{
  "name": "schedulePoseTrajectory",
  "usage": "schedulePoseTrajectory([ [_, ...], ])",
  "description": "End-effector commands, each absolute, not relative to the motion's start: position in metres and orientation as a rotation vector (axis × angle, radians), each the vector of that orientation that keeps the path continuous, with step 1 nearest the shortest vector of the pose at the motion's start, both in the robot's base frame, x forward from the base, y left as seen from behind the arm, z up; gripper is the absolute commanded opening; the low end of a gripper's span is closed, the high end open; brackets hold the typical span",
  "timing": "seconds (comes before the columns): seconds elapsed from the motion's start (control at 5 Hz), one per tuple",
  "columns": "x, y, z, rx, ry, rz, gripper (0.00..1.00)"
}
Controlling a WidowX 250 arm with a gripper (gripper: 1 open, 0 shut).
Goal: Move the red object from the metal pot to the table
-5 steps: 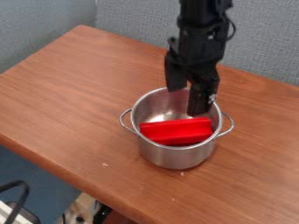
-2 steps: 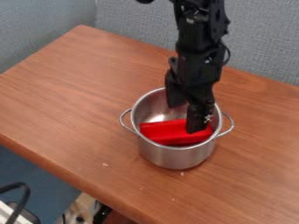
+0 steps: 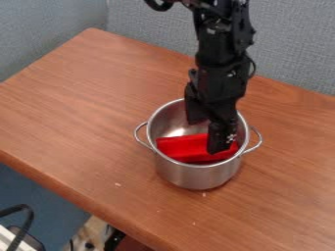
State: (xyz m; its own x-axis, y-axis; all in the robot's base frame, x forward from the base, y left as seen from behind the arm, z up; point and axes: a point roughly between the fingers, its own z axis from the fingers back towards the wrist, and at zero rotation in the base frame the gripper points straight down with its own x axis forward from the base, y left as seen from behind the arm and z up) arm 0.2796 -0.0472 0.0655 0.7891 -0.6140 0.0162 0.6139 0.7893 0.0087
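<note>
Camera view, single angle from above and to the side: my pincer (image 3: 214, 130) points straight down into the metal pot (image 3: 197, 165), fingers spread apart, nothing grasped. One finger (image 3: 193, 110) drops on the far side of the red object (image 3: 194, 147), the other finger (image 3: 222, 132) comes down in front of it over its right half, so the block sits between them. Can't tell if either finger is actually touching the block, the near one covers that spot. Red object lies inside the pot, flat and long, spanning most of the pot's width, its left end near the left inner wall, right end hidden behind my finger. Pot is shiny steel, round, straight sides, one loop handle (image 3: 139, 130) visible on the left rim, another on the right rim near my finger. Pot stands upright on the tabletop (image 3: 78, 88), around the middle of the part in view. Tabletop is reddish-brown wood grain with a darker edge. My black arm (image 3: 222, 44) rises from the pot to the top of the frame. Grey wall (image 3: 295, 39) behind, dark floor area below the tabletop edge, some cable (image 3: 16, 221) at bottom left.
</note>
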Motion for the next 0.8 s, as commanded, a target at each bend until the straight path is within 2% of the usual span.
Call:
schedulePoseTrajectory([
  [0.0, 0.2818, -0.0440, 0.0686, 0.010, -0.037, -0.658, 1.00],
  [0.6, 0.2815, -0.0410, 0.0637, 0.003, -0.028, -0.655, 1.00],
])
